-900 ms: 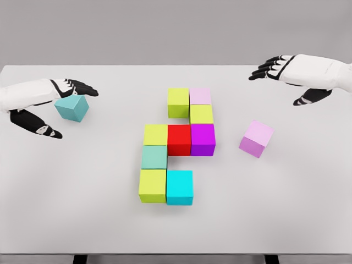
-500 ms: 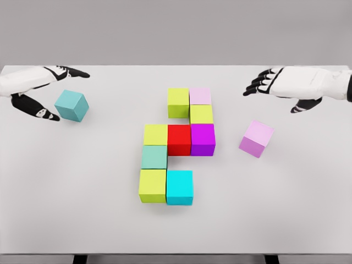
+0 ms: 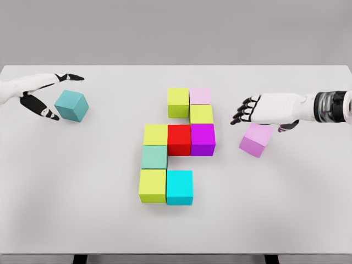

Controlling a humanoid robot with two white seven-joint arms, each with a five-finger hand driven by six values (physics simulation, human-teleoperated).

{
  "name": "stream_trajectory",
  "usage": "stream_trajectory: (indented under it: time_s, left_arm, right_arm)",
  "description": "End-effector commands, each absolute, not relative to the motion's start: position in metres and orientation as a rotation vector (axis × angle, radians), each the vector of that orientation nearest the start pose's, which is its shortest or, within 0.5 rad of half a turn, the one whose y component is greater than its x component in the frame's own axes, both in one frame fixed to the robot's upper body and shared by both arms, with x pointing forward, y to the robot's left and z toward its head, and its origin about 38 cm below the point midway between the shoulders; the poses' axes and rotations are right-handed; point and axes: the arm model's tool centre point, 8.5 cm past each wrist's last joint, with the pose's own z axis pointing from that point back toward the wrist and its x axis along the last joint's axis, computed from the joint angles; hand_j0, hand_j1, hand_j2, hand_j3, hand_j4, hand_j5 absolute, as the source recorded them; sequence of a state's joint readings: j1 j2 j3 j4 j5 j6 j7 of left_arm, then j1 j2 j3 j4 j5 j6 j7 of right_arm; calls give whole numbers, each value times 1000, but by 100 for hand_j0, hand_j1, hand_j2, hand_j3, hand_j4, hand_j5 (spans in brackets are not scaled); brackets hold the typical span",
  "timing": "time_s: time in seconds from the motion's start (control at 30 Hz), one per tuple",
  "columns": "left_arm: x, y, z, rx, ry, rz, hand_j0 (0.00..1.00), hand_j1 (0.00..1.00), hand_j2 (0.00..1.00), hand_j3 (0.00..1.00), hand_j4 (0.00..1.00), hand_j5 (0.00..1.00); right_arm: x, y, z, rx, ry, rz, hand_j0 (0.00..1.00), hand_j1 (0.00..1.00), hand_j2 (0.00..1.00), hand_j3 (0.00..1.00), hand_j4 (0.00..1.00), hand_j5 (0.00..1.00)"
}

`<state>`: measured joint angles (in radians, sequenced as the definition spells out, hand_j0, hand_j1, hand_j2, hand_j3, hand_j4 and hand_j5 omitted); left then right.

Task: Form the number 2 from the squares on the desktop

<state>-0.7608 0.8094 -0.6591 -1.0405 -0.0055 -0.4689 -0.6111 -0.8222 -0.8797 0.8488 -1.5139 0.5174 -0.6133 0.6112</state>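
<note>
Several coloured cubes form a partial figure at the table's middle: a lime cube (image 3: 178,102) and a pale pink cube (image 3: 200,96) on top, a yellow-green cube (image 3: 202,114) below, then a row of yellow-green (image 3: 155,135), red (image 3: 179,139) and magenta (image 3: 203,139) cubes, a mint cube (image 3: 154,157), a lime cube (image 3: 153,185) and a cyan cube (image 3: 180,187). A loose teal cube (image 3: 71,105) lies at the left, just right of my open left hand (image 3: 47,93). A loose lilac cube (image 3: 256,138) lies at the right, with my open right hand (image 3: 252,111) hovering just above it.
The white table (image 3: 82,209) reaches to the front edge at the bottom, with a grey wall behind it. Bare surface lies in front of the figure and on either side of it.
My left hand drew back to the left, away from the teal cube, which stays put. The right hand came down and inward from the far right to just over the lilac cube.
</note>
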Motion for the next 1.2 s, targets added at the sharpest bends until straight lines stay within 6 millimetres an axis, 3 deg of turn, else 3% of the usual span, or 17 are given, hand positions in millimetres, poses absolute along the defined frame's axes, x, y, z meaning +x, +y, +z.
stream_trajectory:
  time_s: [0.0,0.07,0.47,1.07,1.1,1.17]
  left_arm:
    - [486,395,187,240,-1277,-1506,100,100,100,100,100,100]
    - [489,393,177,243,-1251,-1512,100,100,100,100,100,100]
    - [494,397,178,255,-1242,-1499,100,100,100,100,100,100]
    - [506,397,168,280,-1183,-1493,100,100,100,100,100,100]
    - [506,399,167,279,-1178,-1486,100,100,100,100,100,100]
    - [508,396,164,277,-1170,-1488,100,100,100,100,100,100]
  right_arm:
    - [431,-284,216,582,1433,-3183,100,100,100,100,100,100]
    - [429,-283,208,552,1421,-3199,100,100,100,100,100,100]
    - [441,-294,190,530,1453,-3281,100,100,100,100,100,100]
    - [431,-280,192,456,1497,-3239,100,100,100,100,100,100]
    - [431,-280,191,454,1496,-3240,98,98,98,98,98,98]
    - [430,-281,190,451,1493,-3244,76,76,76,76,76,76]
